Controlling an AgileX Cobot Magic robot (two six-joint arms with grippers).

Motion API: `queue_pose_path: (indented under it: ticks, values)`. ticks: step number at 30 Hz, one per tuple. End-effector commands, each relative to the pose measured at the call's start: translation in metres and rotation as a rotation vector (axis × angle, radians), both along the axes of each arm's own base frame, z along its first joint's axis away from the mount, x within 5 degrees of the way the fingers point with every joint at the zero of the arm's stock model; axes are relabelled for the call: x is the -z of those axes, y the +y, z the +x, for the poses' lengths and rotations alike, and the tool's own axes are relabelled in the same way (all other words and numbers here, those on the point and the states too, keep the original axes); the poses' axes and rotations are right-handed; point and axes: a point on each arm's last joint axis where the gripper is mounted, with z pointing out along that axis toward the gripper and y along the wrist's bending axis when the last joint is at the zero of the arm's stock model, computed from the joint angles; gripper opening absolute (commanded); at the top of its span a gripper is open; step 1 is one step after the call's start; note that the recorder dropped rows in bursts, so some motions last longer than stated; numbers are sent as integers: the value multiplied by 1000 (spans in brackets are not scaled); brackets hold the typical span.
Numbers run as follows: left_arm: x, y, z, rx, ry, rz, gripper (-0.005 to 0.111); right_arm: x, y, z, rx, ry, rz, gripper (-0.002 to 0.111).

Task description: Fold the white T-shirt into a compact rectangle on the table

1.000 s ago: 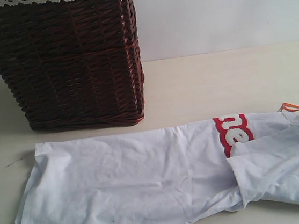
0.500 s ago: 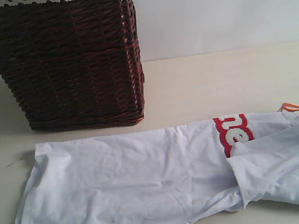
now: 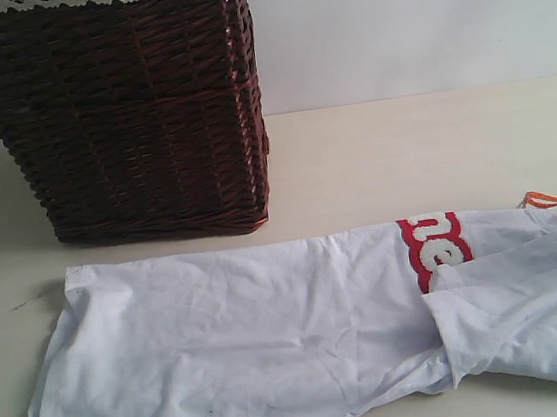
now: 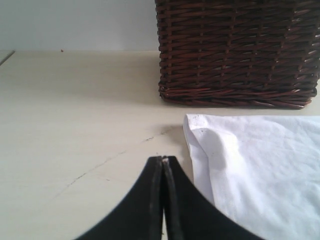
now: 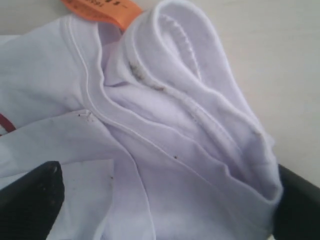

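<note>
Straddling the bunched collar of the soft white cotton T-shirt [image 5: 150, 125], the right gripper [image 5: 165, 200] stands spread wide — the left gripper [image 4: 163, 165], pressed together, hangs just beside the hem — shirt lying on the pale cream table [image 3: 403, 154].

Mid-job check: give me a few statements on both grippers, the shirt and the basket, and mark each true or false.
1. The left gripper is shut, over bare table beside the white T-shirt. True.
2. The right gripper is shut on the collar. False: its jaws stand open on either side of the bunched collar.
3. The wicker basket sits on the shirt. False: it stands on the table behind it.
4. A fold partly covers the red lettering. True.
</note>
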Motion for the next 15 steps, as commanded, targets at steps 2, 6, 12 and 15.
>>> queue_pose_path:
  ticks: [2, 6, 12, 15]
  values:
    - [-1, 0, 0, -3, -17, -1, 0, 16, 2, -3, -39, 48, -18, 105]
    - [-1, 0, 0, -3, -17, -1, 0, 17, 15, 4, -90, 46, -28, 105]
    - [-1, 0, 0, -3, -17, -1, 0, 24, 31, 7, -152, 38, -65, 105]
    - [-1, 0, 0, -3, -17, -1, 0, 25, 30, 7, -149, 52, -74, 99]
